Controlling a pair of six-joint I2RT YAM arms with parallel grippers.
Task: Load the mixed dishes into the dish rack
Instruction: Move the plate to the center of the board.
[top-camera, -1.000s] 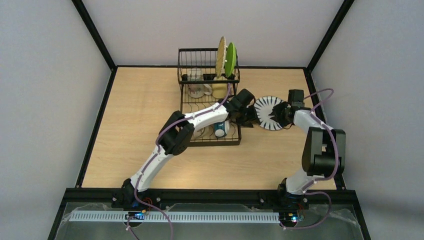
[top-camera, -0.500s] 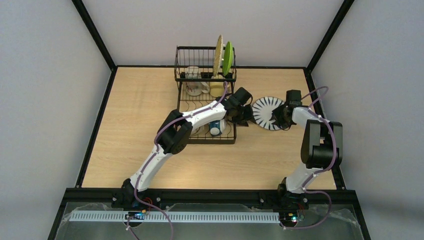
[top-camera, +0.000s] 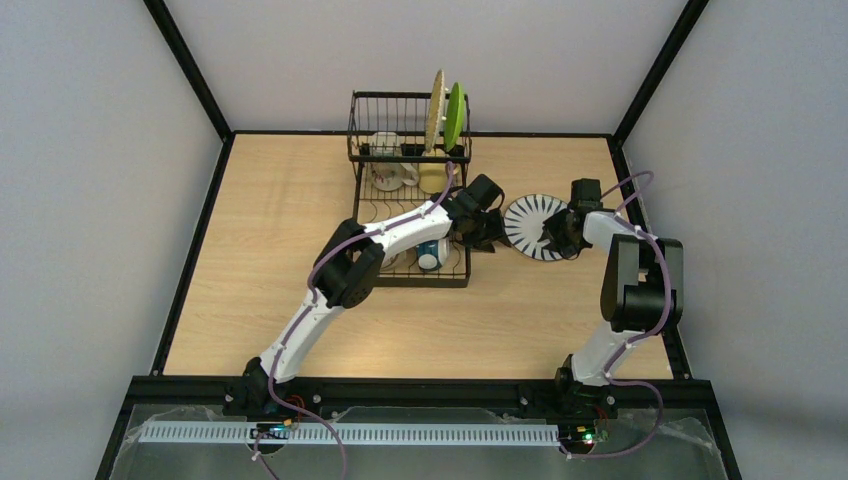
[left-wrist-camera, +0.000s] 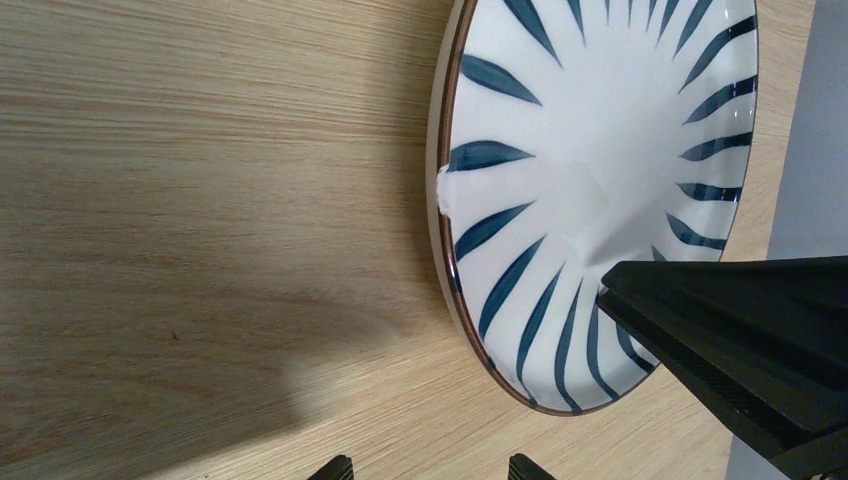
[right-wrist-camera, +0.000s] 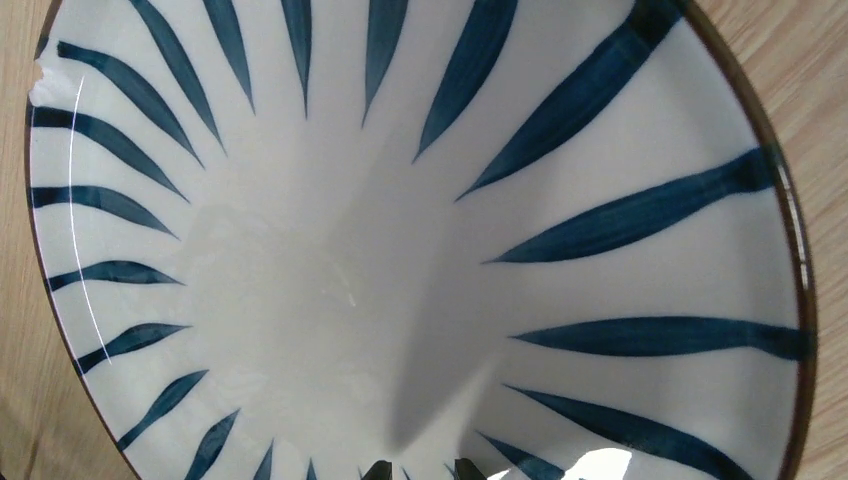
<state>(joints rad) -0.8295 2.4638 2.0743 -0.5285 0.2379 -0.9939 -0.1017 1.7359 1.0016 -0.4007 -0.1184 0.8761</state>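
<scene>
1 striped plate (top-camera: 532, 226): lying flat on the table (top-camera: 270, 230), just right of the dish rack (top-camera: 412, 282).
Right hand (top-camera: 558, 230): forearm reaching left, fingers over the plate's right side.
Left hand (top-camera: 492, 228): arm stretched across the rack, fingers spread wide, facing the plate's left rim.

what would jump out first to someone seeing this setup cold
The white round plate with dark blue rim stripes, lying flat on the wooden table just right of the black wire dish rack, draws the eye. The right gripper is over its right side and the open left gripper faces its left edge. In the rack's far right corner a tan round plate and a lime green plate stand upright.
</scene>
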